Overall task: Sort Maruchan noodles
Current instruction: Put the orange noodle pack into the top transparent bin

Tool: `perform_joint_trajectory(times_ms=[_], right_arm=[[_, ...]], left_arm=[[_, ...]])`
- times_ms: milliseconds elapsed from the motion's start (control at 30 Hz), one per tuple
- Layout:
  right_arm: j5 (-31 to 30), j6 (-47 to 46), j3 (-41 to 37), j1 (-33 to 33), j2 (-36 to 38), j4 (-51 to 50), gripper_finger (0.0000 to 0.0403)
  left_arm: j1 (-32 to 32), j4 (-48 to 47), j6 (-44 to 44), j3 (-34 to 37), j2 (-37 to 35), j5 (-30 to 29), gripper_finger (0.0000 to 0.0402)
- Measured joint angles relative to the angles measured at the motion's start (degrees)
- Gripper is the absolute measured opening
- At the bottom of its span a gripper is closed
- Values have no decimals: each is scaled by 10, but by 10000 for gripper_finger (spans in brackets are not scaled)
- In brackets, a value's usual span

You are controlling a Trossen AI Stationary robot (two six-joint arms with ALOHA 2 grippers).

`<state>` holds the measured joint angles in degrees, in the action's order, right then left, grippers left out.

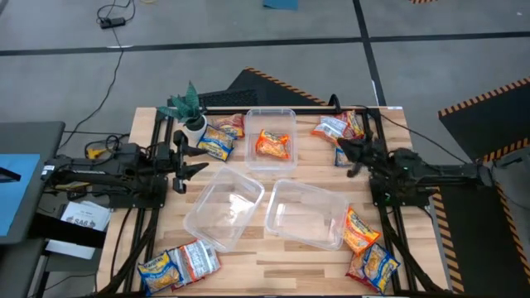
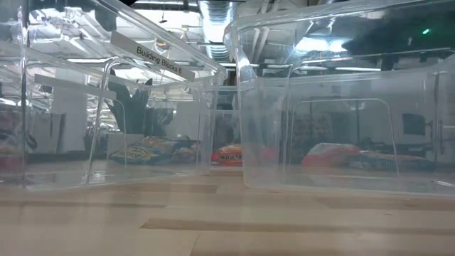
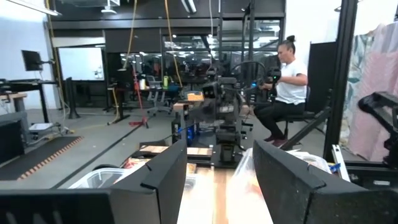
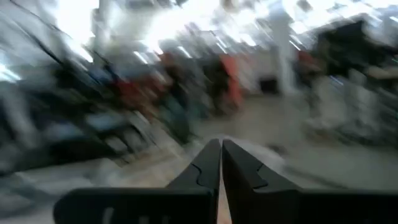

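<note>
Three clear tubs sit mid-table; the far one holds an orange packet. Other noodle packets lie scattered at the table's four corners. The left gripper hangs partly open and empty; the right gripper is pinched together, holding nothing.

Even overhead light — right wrist blurred

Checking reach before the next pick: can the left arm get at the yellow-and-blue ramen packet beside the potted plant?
Probably yes. The left gripper, open, sits high above the level of the yellow-and-blue ramen packet with nothing between them; the small green potted plant stands close beside it.
</note>
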<state>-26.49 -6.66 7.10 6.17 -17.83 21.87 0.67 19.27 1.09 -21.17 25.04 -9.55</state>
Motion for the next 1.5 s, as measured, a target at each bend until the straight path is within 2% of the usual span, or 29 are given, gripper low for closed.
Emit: perform_joint_trajectory(times_ms=[167,367,533,667,1100,1267,1500], right_arm=[[-49,-38,56,69,-106,-106,81],[-48,-120,95,175,-228,-171,182],[23,-169,115,257,-328,-201,268],[40,-171,129,289,-404,-202,304],[38,-148,184,302,-555,-200,315],[-20,-142,187,302,-595,-196,312],[-50,-136,188,302,-629,-195,285]], left_arm=[[0,0,4,0,0,-5,174],[0,0,15,0,0,-6,175],[0,-1,15,0,0,-6,174],[0,-1,15,0,0,-9,175],[0,-15,14,0,1,-16,174],[0,-18,9,0,1,-17,175],[0,-18,9,0,1,-17,174]])
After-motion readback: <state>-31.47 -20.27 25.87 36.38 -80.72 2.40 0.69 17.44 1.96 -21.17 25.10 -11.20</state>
